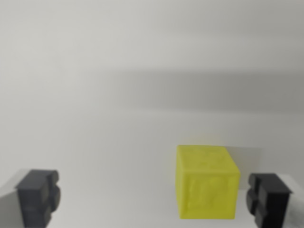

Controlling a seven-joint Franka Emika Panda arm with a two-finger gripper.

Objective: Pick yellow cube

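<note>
Plain white desk (142, 57), nothing else on it. Tool (154, 199) spread wide, holding nothing. Yellow cube (206, 185) sits btwn the fingers but off-centre, close to the finger at the wrist view's right; needs shift that way before closing.

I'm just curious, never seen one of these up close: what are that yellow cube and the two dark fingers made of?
The yellow cube looks like matte plastic, perhaps 3D-printed: its faces show a rough, bumpy relief and no shine. The fingers look like dark grey matte plastic or rubber, with blocky ridged shapes; the blur leaves that open. The white surface beneath looks smooth and dull.
</note>
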